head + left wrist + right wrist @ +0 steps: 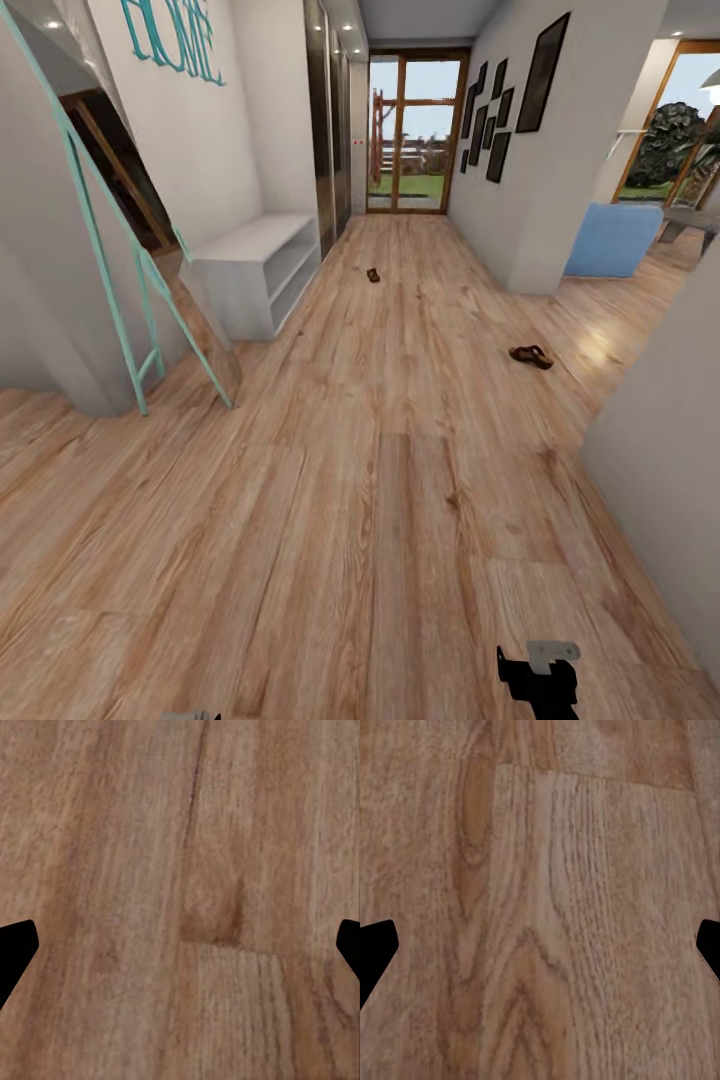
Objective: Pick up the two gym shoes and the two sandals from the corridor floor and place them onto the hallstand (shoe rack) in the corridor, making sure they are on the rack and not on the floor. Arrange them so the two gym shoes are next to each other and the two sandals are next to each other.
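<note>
Far down the hall floor (400, 520) lie two brown sandals. One sandal (531, 356) is ahead and to the right, its long side lying across the hall. The other sandal (373, 275) is farther off, near the white bench (250, 262). The right claw (540, 680) is on the near sandal's side. Both claws are wide open and hold nothing; the left claw (180, 945) looks down at bare planks.
</note>
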You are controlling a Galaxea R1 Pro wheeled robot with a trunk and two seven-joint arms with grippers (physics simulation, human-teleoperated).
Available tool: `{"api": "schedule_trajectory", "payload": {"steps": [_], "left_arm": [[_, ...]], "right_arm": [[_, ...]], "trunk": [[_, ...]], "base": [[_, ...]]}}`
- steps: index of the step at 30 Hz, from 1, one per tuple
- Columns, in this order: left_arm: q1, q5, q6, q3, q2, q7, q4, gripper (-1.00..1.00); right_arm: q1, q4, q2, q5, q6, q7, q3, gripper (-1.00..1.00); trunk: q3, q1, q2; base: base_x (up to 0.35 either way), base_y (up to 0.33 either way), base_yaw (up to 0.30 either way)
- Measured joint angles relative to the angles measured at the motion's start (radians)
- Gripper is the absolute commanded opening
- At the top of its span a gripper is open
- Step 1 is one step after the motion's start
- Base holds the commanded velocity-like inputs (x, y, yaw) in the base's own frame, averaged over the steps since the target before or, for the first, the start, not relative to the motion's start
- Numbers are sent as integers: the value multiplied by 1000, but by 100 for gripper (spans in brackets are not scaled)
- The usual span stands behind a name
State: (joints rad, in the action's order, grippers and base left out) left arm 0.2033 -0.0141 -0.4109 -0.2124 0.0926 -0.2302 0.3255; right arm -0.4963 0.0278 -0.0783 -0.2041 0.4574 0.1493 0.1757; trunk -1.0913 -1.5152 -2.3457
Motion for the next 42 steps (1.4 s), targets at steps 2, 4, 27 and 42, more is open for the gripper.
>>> {"api": "schedule_trajectory", "payload": {"steps": [2,4,27,42], "left_arm": [[0,0,0,0,0,0,-3,100],[0,-1,0,0,0,0,-6,100],[0,-1,0,0,0,0,-9,100],[0,-3,0,0,0,0,-10,100]], "right_arm": [[0,0,0,0,0,0,0,100],[0,0,0,0,0,0,0,100],[1,0,0,0,0,0,0,100],[2,0,0,0,0,0,0,100]], "trunk": [[0,0,0],[0,0,0],[0,0,0],[0,0,0]], "base": [[339,0,0],[339,0,0],[339,-2,0],[334,-83,0]]}}
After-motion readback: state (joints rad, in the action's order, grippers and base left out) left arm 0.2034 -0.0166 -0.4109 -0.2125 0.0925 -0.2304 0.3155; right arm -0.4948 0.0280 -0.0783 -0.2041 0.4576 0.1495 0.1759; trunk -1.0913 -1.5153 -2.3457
